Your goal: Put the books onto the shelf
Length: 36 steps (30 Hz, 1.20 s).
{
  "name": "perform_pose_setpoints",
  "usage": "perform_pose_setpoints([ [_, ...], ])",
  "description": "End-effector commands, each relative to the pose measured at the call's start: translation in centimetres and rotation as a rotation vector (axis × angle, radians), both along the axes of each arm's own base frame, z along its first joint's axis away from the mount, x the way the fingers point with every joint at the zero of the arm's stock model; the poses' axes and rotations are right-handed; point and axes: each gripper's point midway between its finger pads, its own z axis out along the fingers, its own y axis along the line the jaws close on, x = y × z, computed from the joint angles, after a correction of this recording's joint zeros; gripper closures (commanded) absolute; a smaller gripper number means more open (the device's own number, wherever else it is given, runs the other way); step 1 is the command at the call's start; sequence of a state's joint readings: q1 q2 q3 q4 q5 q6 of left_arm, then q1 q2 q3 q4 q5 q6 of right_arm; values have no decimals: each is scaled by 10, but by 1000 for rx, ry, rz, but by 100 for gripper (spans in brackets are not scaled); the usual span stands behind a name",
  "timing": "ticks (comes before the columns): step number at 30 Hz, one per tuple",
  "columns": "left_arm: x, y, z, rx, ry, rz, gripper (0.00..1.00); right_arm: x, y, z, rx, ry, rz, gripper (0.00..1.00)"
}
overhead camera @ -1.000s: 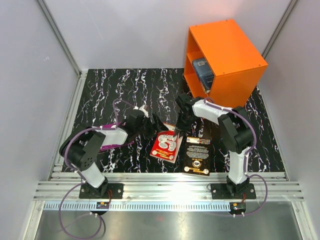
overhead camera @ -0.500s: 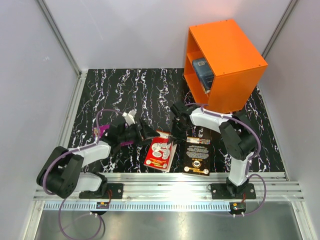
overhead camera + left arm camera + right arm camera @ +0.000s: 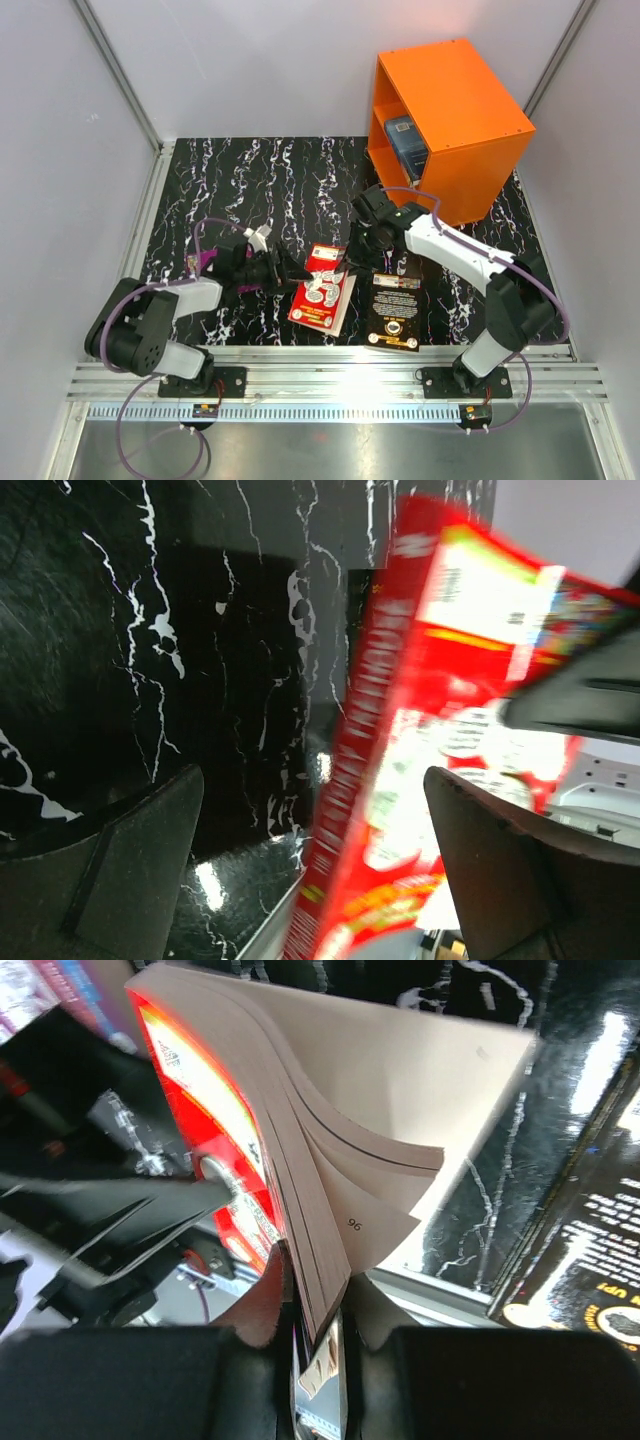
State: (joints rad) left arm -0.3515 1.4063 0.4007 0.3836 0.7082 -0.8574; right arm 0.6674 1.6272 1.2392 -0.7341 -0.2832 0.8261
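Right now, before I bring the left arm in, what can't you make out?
Purple-backed book: top view, mostly under the left arm; only a corner shows.
Red-and-white book: left wrist view, cover blurred; contact with the left fingers unclear.
Shelf interior: top view, roof hides most.
Black book: right wrist view, cut off by the edge.

Pale grey walls [image 3: 250, 60] enclose a black, white-veined marble tabletop [image 3: 250, 180]; aluminium rails [image 3: 340, 375] edge its near side, glinting.
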Motion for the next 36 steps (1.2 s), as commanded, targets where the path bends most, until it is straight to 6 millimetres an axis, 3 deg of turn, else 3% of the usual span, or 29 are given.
perform_pose_setpoints([
  [1,16,-9,9,-24,-90,-51,6,1,18,40,121,-55,29,100],
  [6,17,-24,28,-215,-53,-63,14,1,20,35,133,-56,42,100],
  [7,18,-27,42,-269,-123,-74,15,3,21,33,134,-58,44,100],
  [9,14,-31,54,-360,-70,-79,18,3,21,26,128,-55,42,100],
  [10,14,-33,74,-430,-160,-107,19,6,22,23,132,-60,41,100],
  [11,9,-34,76,-490,-64,-114,23,7,22,20,124,-61,39,100],
  [12,5,-33,97,-565,-167,-152,26,7,22,17,123,-59,39,100],
  [15,2,-38,96,-586,-69,-188,48,11,24,10,107,-63,48,100],
  [17,0,-40,101,-591,-79,-205,52,14,23,6,86,-70,55,100],
  [21,7,-41,107,-592,-77,-179,100,18,22,7,62,-78,67,100],
  [23,16,-43,105,-556,-110,-154,100,22,19,11,38,-89,65,98],
  [24,24,-45,95,-507,-47,-128,100,22,17,12,25,-91,66,87],
  [25,29,-46,102,-476,-72,-112,100,19,12,14,0,-83,68,49],
  [26,36,-47,97,-399,-156,-116,100,27,7,23,-30,-124,59,28],
  [27,34,-45,66,-270,1,-87,100,29,2,27,-61,-139,52,13],
  [28,58,-47,90,-204,-109,-46,100,23,-10,34,-105,-131,47,3],
  [29,68,-45,87,-99,-199,-58,100,33,-18,47,-152,-191,31,0],
  [30,70,-40,77,-24,-142,-40,100,35,-27,55,-189,-208,18,0],
  [31,93,-40,93,10,-196,13,100,23,-44,60,-255,-175,17,0],
  [32,102,-39,91,36,-197,28,100,32,-56,75,-311,-234,-12,0],
  [33,111,-40,93,39,-204,43,100,23,-71,80,-362,-216,-17,0],
  [34,128,-45,112,9,-235,69,100,19,-78,93,-372,-240,-20,0],
  [35,138,-51,101,-2,-204,73,100,19,-85,105,-381,-269,-35,0],
  [36,152,-60,113,-45,-242,75,100,15,-90,113,-386,-278,-44,0],
])
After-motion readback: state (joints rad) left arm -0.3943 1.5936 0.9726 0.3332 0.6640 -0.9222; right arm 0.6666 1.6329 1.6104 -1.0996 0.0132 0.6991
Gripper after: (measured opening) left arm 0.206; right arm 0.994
